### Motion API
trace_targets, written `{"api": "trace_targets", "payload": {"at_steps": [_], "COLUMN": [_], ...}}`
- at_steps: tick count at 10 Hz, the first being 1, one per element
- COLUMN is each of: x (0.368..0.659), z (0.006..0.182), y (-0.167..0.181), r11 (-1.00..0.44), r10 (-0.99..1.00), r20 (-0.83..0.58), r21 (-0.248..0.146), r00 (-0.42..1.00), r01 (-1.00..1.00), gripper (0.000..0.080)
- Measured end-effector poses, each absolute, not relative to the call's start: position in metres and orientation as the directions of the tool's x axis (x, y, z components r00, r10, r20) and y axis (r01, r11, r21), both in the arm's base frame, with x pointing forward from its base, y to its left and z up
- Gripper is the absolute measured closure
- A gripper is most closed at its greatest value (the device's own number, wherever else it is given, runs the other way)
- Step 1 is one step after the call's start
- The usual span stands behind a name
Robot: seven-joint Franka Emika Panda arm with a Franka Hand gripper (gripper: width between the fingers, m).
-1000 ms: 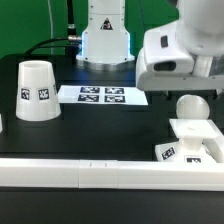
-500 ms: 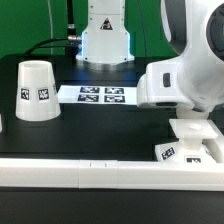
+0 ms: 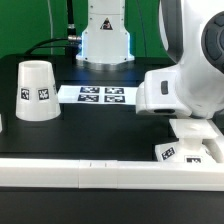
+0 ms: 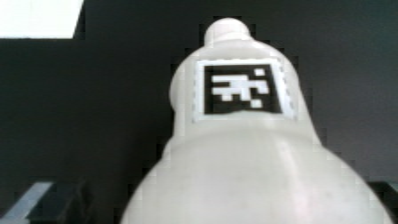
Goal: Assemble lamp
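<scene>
Logging ext view first. Gripper (image 3: 188, 112) sits low at the ext view's right. Its big white housing covers most of that side. Fingers are not visible from this cam, so cannot tell if they are spread, pressed together or pinching anything.

Lamp base (image 3: 198, 140) lies directly below it, white, flat on the black table (image 3: 100, 125) near the front edge. Base tag (image 3: 168, 152) is on the low corner facing the cam. The housing's lower edge meets the base's raised part in the pic; touching or just above, cannot tell. Bulb can't be made out in this view.

Shade (image 3: 35, 90) stands upright at the ext view's left, wide end down, narrow end up, w/ two tags on its wall. It is well apart from the base. Marker board (image 3: 100, 95) lies flat between the two, further back. Arm pedestal (image 3: 105, 35) is behind the board. White rail (image 3: 100, 180) runs along the table front.

Wrist view: bulb (image 4: 231, 150) fills the frame, very close to the cam and blurred. Bulb tag (image 4: 240, 88) is on the narrower section. The wide rounded part is nearest the cam and the thin tip farthest. Dark table shows behind it. Dark blurred bits flank the wide end; cannot tell if these are fingers. Grip state is not readable here either.
</scene>
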State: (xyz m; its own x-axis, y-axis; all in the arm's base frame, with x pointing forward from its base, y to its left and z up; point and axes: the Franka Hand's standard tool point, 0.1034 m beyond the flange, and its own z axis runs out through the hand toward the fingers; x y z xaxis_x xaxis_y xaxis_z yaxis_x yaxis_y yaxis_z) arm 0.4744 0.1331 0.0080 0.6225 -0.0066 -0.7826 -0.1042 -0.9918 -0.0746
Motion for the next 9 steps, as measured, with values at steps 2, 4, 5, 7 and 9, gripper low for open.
{"api": "trace_targets", "payload": {"at_steps": [2, 4, 5, 7, 9], "x": [0.474, 0.475, 0.476, 0.480, 0.487], "z": [0.008, 0.008, 0.008, 0.011, 0.027], "y": [0.133, 0.133, 0.132, 0.128, 0.123], "r11": [-0.992, -0.992, -0.992, -0.991, -0.991], "r10": [-0.006, -0.007, -0.008, 0.007, 0.044], "r20": [-0.783, -0.782, -0.781, -0.772, -0.755], "r21": [-0.074, -0.075, -0.075, -0.091, -0.114], "r00": [0.622, 0.624, 0.625, 0.635, 0.654], "r01": [-0.104, -0.105, -0.106, -0.100, -0.065], "gripper": [0.0230, 0.0227, 0.0227, 0.0227, 0.0227]}}
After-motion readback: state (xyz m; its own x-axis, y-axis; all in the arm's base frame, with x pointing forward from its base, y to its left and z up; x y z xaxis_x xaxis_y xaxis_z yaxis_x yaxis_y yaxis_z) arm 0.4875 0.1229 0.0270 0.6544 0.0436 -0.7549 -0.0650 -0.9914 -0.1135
